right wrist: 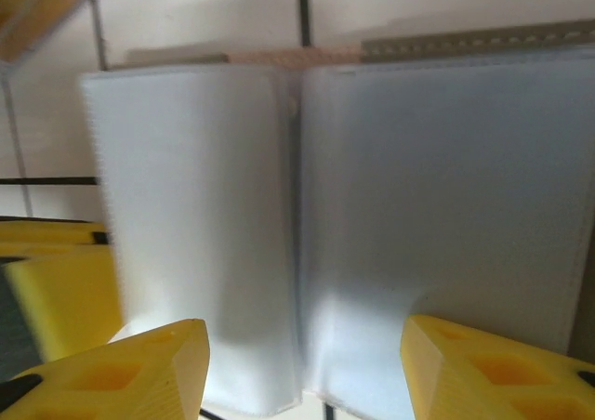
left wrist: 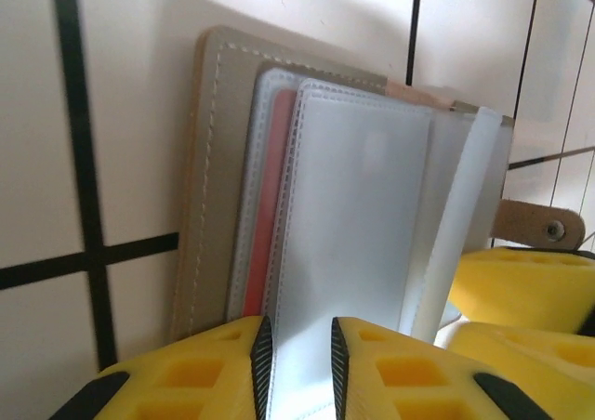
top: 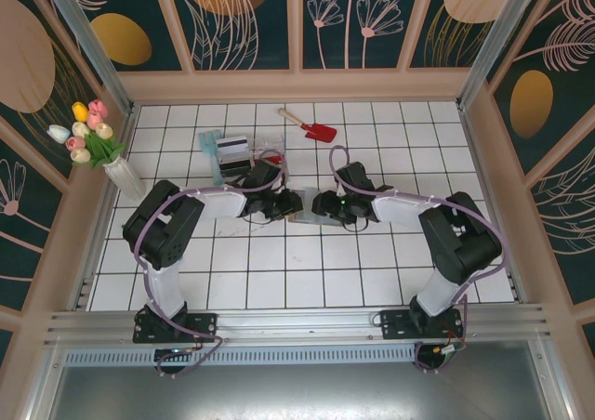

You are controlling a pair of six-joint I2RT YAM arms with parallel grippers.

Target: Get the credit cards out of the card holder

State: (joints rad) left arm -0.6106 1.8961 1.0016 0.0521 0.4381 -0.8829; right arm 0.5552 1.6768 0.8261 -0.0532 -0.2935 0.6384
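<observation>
L gripper (left wrist: 298,360): slightly open over clear sleeve of card holder (left wrist: 363,216)
R gripper (right wrist: 305,355): jaws spread wide, above card holder
Red card (left wrist: 268,216): tucked in sleeve

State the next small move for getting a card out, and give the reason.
Probably shift the open right gripper onto the edge of the red card. The left gripper is partly open over a clear sleeve of the card holder, leaving that card exposed behind it, while the right one grips nothing.

no legible text or numbers, card holder (left wrist: 353,206) sleeves seemingly blank
</observation>
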